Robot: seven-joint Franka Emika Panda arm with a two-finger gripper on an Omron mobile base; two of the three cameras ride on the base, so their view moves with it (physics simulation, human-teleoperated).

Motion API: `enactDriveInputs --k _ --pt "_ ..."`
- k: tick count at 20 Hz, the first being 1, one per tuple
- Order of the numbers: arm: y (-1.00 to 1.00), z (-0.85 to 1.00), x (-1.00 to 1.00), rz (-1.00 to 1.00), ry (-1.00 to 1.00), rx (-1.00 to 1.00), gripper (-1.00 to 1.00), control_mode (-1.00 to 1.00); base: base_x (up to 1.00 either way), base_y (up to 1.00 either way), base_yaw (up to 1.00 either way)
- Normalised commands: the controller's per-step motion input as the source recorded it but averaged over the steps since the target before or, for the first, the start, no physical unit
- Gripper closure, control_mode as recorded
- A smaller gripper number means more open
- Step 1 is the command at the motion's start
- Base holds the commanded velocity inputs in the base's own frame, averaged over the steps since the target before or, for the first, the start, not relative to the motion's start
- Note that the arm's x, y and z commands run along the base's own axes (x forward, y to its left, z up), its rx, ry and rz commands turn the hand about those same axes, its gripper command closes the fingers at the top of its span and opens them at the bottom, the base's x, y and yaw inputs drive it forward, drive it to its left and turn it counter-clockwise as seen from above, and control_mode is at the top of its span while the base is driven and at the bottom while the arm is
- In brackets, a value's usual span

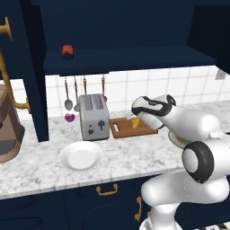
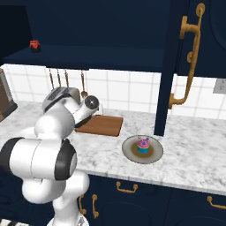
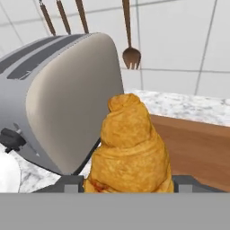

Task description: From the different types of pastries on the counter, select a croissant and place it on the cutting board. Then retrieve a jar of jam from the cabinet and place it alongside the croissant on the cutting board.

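The cabinet [image 1: 130, 58] hangs above the table [image 1: 134, 152], the jar of jam [image 1: 67, 51] on its shelf, up and left of the toaster [image 1: 94, 117]. Just right of the toaster lies the cutting board [image 1: 130, 128]. The tool [image 3: 128, 186] is clamped on the croissant [image 3: 130, 148], over the board beside the toaster. First step, I'd say: next, lower and release.

The robot arm [image 1: 188, 179] is showing glossy white, rounded shells, swelling into bulbous segments. Dark rings and round black caps are marking its joints, one wide black band circling the big elbow. The wrist [image 1: 152, 108] is wearing curved black trim over white casing.
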Motion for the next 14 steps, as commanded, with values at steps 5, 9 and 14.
enactDriveInputs --k 5,9,14 --pt "0.01 -0.22 0.33 0.04 0.03 0.00 1.00 -1.00 0.00 0.00 0.00" --pt "0.09 -0.38 0.30 0.02 0.03 0.00 1.00 -1.00 0.00 0.00 0.00" --pt "0.00 -0.20 0.39 0.01 0.00 0.00 1.00 -1.00 0.00 0.00 0.00"
